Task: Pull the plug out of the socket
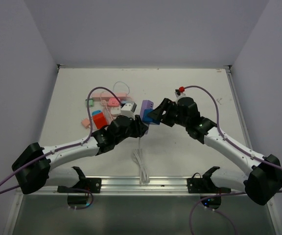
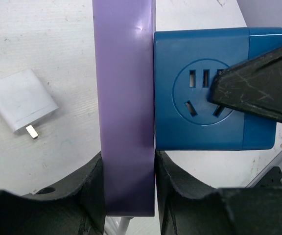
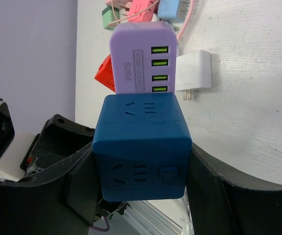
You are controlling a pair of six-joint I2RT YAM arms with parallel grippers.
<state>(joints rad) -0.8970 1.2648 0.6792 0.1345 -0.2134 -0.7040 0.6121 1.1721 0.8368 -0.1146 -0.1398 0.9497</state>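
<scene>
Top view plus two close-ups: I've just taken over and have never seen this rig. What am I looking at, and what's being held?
Two robot arms are bolted at the near edge of the table, and each ends in a two-finger gripper. The wide picture looks down from above and behind them. The other two come from cameras on the wrists, so each shows its own black fingers. The left gripper pinches the purple USB block. The right gripper clamps the blue socket cube. The two pieces are plugged together between the arms. On the table lie a white charger, a pile of coloured plugs and a white cable.
</scene>
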